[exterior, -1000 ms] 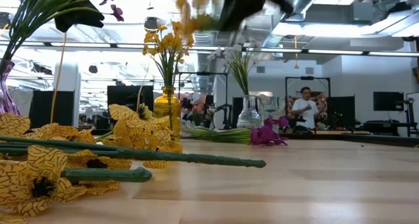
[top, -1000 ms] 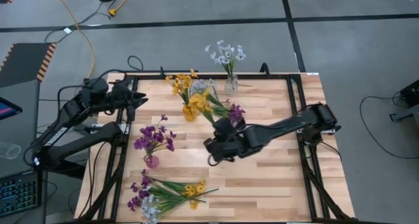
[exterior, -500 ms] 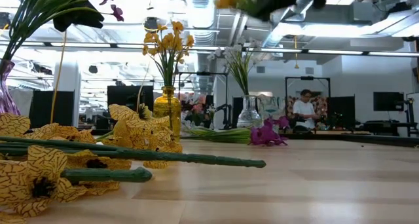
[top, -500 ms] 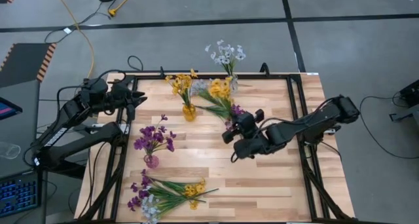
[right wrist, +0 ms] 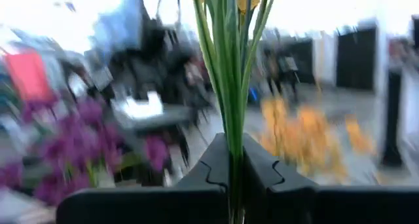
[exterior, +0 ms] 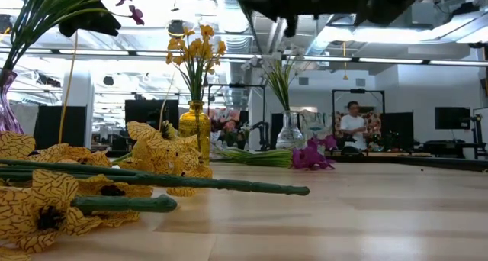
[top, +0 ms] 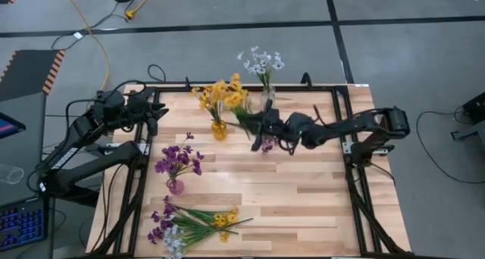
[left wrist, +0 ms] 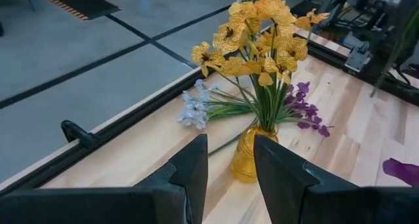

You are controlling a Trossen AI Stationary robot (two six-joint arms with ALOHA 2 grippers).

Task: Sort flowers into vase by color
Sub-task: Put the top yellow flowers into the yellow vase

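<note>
The wooden table (top: 303, 206) carried three vases. The right arm reached across it, its jaws (top: 258, 124) pinched tight on the green stems of a yellow spray (top: 230, 93), blossoms just beyond the tips, to the right of the yellow vase (top: 219, 129). A clear vase of white flowers (top: 262, 63) stood just behind those jaws, a purple vase (top: 176, 185) well off toward the near edge. A loose mixed pile (top: 189, 222) lay farther still. The left arm waited at the table's left edge, jaws (left wrist: 230, 160) partly open, empty.
</note>
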